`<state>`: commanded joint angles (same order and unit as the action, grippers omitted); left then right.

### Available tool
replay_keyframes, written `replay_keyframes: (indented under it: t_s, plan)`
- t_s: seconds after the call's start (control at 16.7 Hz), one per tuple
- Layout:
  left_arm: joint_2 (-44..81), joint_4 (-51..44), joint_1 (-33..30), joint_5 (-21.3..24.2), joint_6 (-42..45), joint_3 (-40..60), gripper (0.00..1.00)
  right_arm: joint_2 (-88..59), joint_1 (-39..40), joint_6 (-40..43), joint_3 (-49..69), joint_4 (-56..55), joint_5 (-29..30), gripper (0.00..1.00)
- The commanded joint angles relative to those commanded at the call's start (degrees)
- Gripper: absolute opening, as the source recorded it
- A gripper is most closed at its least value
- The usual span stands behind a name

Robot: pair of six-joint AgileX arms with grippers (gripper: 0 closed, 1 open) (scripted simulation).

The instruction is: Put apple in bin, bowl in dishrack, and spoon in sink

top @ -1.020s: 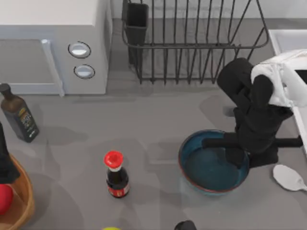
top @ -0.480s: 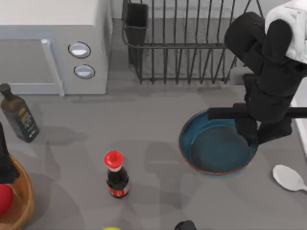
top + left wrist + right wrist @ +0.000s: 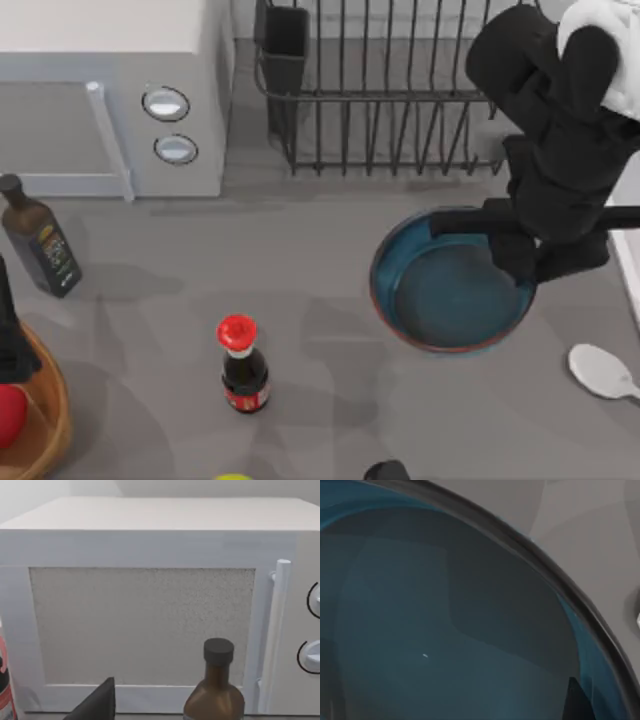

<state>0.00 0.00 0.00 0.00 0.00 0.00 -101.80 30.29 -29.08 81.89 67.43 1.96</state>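
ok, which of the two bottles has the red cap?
The small dark sauce bottle standing mid-table, left of the deep blue bowl. The taller brown bottle by the white microwave has a black cap.

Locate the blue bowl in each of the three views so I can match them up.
Top view: the bowl sits right of centre, just in front of the dishrack, with the right gripper at its right rim.
Left wrist view: not in it.
Right wrist view: the bowl's inside spans the picture.
Shared landmark: the bowl's dark curved rim against the grey table.
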Motion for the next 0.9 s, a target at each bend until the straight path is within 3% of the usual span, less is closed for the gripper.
replay_keyframes:
  t_s: [0.24,0.9]
  plan:
    - [0.0,0.0,0.0,0.0,0.0,0.0,1.0,2.7,5.1,4.3,1.0,-10.2,10.0,0.0]
    - [0.0,0.0,0.0,0.0,0.0,0.0,1.0,15.6,25.6,23.8,0.4,-59.1,52.0,0.0]
